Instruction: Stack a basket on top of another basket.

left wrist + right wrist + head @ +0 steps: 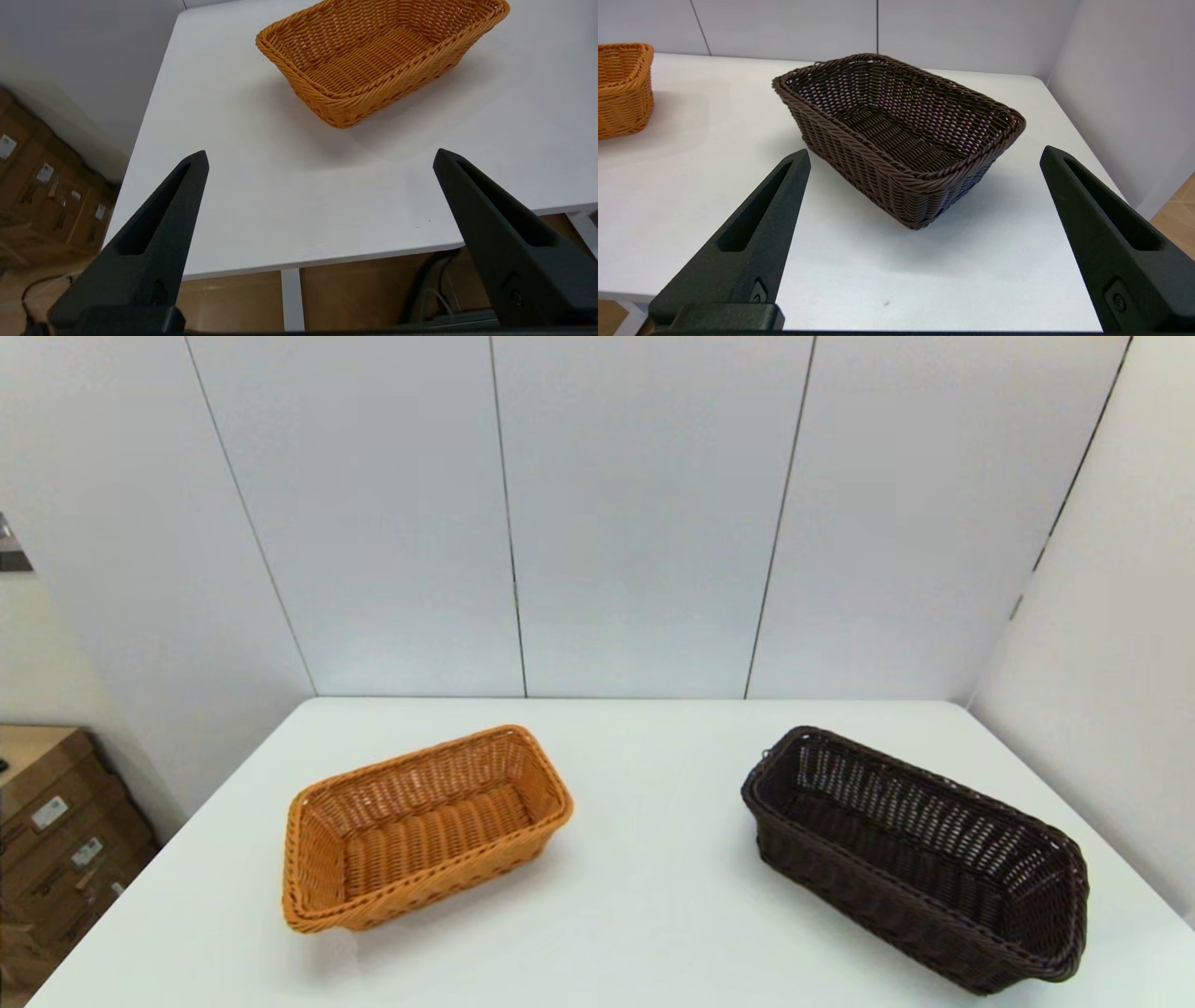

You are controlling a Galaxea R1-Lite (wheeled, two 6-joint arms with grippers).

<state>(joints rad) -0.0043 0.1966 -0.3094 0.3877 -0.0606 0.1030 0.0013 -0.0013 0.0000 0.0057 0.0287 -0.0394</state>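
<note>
Sitting on the robot's left half of the white table [644, 859], the orange-tan basket [425, 826] is lying upright and empty, angled so one short end is pointing toward the near edge. Hovering back over that near edge, the left gripper [320, 158] is showing its two black fingers spread wide apart with nothing between them, and it is standing well short of the tan basket. Moving rightward, a broad stretch of tabletop is separating the two baskets, which are resting well apart. On the right half, the dark brown basket [920, 854] is lying upright and empty too, turned at a slant with one corner facing the robot. The right gripper [924, 156] is waiting near that corner, its fingers also wide apart and holding nothing. Neither arm is appearing in the head view. The step in hand is probably the reach for the tan basket, so the left gripper should be aiming for the braided rim on a long side, with one finger going inside the wall and one outside, then closing firmly. Gripping near the middle of that side should be keeping the basket level for lifting and for lining up with the dark one.
</note>
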